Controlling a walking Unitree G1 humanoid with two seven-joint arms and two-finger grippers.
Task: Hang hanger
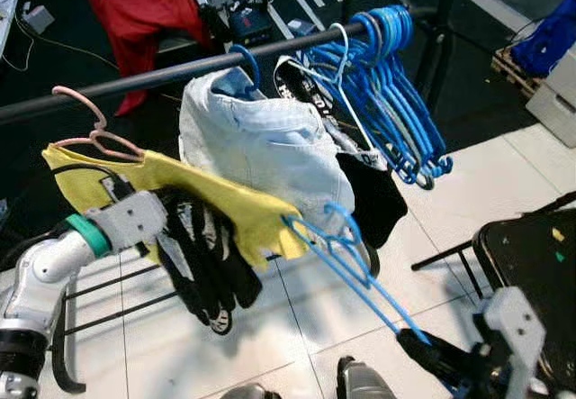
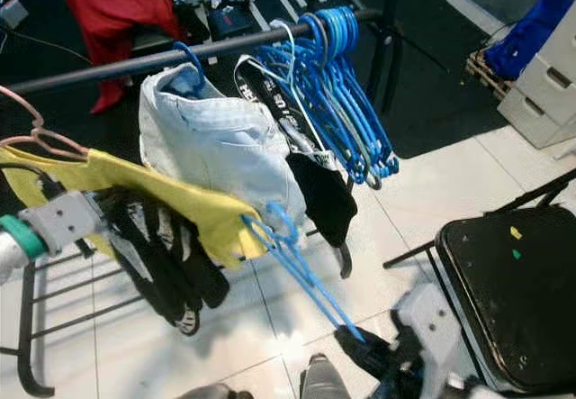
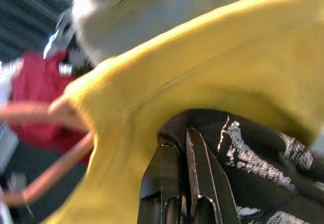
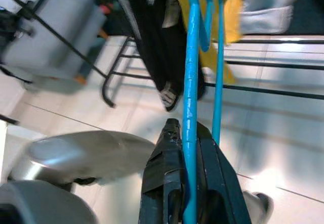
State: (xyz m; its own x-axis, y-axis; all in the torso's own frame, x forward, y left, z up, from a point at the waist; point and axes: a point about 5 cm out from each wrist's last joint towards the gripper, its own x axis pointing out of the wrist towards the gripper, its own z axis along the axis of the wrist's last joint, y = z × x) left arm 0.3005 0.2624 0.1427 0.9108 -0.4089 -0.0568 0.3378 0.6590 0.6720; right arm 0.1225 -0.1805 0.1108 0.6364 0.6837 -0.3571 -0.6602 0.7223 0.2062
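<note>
Right gripper (image 4: 188, 183) is pinched on a blue hanger (image 1: 346, 259), low at the robot's right, the hook reaching up toward a yellow garment (image 1: 211, 196). That garment hangs from a pink hanger (image 1: 90, 129) on the black rail (image 1: 162, 75), beside a white garment (image 1: 261, 151) and a bunch of blue hangers (image 1: 396, 102). Left gripper (image 3: 185, 178), fingers nearly together, presses into black printed cloth (image 3: 253, 153) beneath the yellow.

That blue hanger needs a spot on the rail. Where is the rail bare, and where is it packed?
Bare rail runs between the pink hanger and the white garment. Right of that it is crowded: a black garment, then bunched blue hangers. The right tool holds the blue hanger below.
</note>
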